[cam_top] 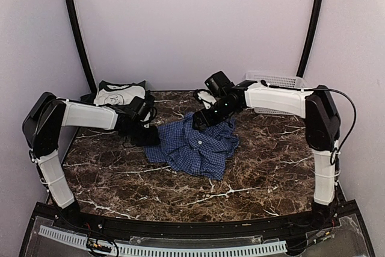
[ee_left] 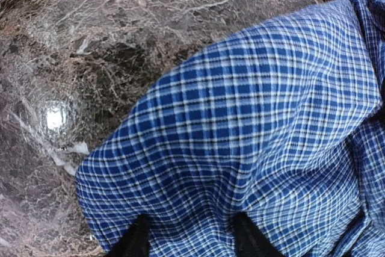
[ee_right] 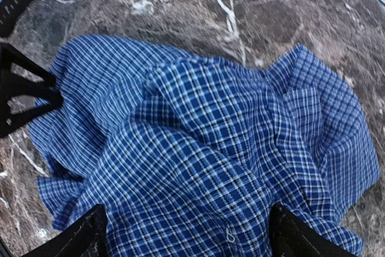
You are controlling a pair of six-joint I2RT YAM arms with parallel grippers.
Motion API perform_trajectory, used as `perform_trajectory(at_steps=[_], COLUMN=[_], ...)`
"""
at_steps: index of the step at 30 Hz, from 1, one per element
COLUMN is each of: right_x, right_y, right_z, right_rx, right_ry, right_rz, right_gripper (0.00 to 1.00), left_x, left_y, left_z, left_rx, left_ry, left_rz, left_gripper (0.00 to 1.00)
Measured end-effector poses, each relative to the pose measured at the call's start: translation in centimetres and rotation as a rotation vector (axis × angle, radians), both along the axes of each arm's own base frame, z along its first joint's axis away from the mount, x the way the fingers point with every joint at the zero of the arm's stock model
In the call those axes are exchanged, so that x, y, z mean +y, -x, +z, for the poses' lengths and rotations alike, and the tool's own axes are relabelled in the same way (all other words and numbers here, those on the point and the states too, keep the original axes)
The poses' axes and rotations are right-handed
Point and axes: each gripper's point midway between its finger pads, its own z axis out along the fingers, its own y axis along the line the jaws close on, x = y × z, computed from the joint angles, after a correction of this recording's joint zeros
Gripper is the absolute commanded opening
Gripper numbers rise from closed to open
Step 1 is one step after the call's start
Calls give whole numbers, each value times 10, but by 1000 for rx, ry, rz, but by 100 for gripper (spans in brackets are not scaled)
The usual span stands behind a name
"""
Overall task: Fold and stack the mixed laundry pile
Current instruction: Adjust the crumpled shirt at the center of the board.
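1. Top external view.
   - The blue-and-white check shirt (cam_top: 195, 145) lies crumpled in a loose heap on the dark marble table (cam_top: 271, 161).
   - The left gripper (cam_top: 147, 135) is down at the shirt's left edge. Its opening cannot be read from this view.
   - The right gripper (cam_top: 201, 121) is at the shirt's far edge, low over the cloth.
   - A white garment with dark trim (cam_top: 117, 94) lies well behind and left of the shirt.
   - A white lattice basket (cam_top: 277, 80) stands behind and right of the shirt.

2. Left wrist view.
   - The shirt (ee_left: 252, 136) fills the right and lower part of the view, with bare table (ee_left: 90, 58) to its left.
   - The two dark fingers (ee_left: 129, 242) stand partly apart, with a fold of shirt cloth between them.
   - Whether they pinch the cloth cannot be told.

3. Right wrist view.
   - The shirt (ee_right: 198, 148) is bunched in folds, and a button shows near its lower edge.
   - The right gripper's fingers (ee_right: 90, 236) are spread wide, both over the heap.
   - They hold nothing.
   - Marble shows beyond the shirt's far side.
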Motion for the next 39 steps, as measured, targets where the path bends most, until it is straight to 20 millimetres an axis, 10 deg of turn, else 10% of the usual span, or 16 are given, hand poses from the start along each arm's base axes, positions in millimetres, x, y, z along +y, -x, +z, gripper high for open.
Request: perform_trajectory(at_steps=[4,10,15,18,24,29,34,39], right_x=[-38,-147,-201,-200,-175,-130,-109,-101], right_y=[15,38,62,79,115,142,146,137], right_z=[-19,-30,-23,2,79,78,42,48], right_rx=[28,110,123,95,-38,-3,70,45], right_ry=[68,92,65,16,-182,-206,-134,-139], right_rz=[-53,-243,-357,-338,-214,-49,13,34], right_gripper=[89,88,88,88,86,85,85,85], left_x=[12,37,36,21,-32,-53,-65,-68], left_y=[-4,-4,0,13,70,84,79,77], left_z=[1,48,106,110,56,18,0,-7], left_rx=[-1,-97,-224,-223,-68,32,64,80], left_ry=[20,33,94,148,170,196,233,236], left_rz=[24,57,12,-46,-230,-263,-253,-247], left_gripper=[1,0,63,74,78,70,15,0])
